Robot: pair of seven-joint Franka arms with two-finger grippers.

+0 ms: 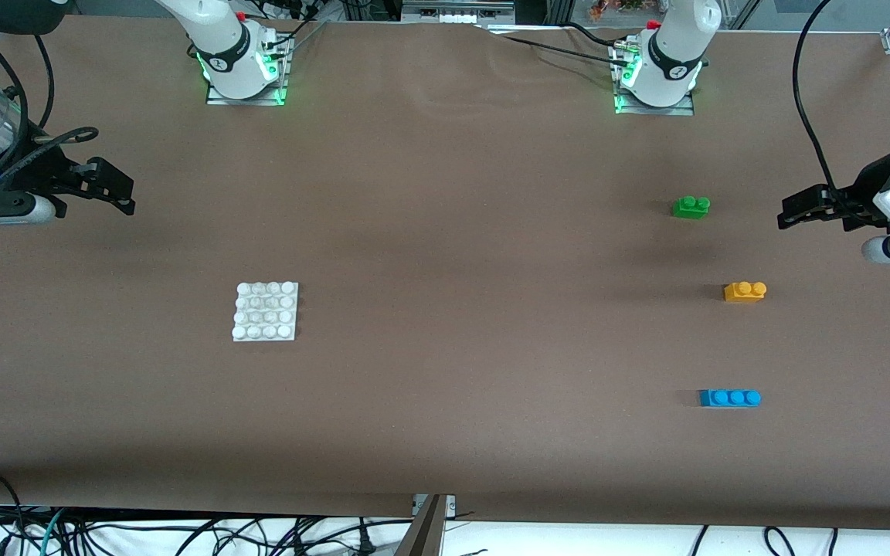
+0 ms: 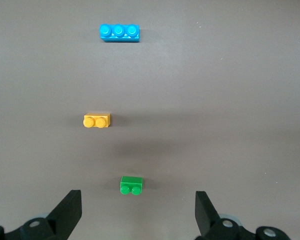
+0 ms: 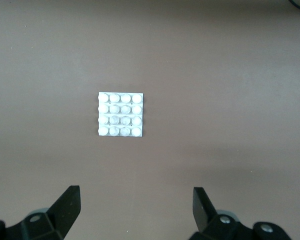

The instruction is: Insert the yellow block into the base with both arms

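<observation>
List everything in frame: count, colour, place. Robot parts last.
yellow block: 1, yellow-orange, two studs, on the table toward the left arm's end, between the green and blue bricks.
green brick: 1, green, two studs, farther from the front camera than the yellow block.
blue brick: 1, blue, three studs, nearest the front camera of the three.
base: 1, white, 4x4 studs, flat on the table toward the right arm's end, nothing on it.
table: 1, brown surface.
left gripper: 1, black, open, above the table's edge at the left arm's end, waiting.
right gripper: 1, black, open, above the table's edge at the right arm's end, waiting.
</observation>
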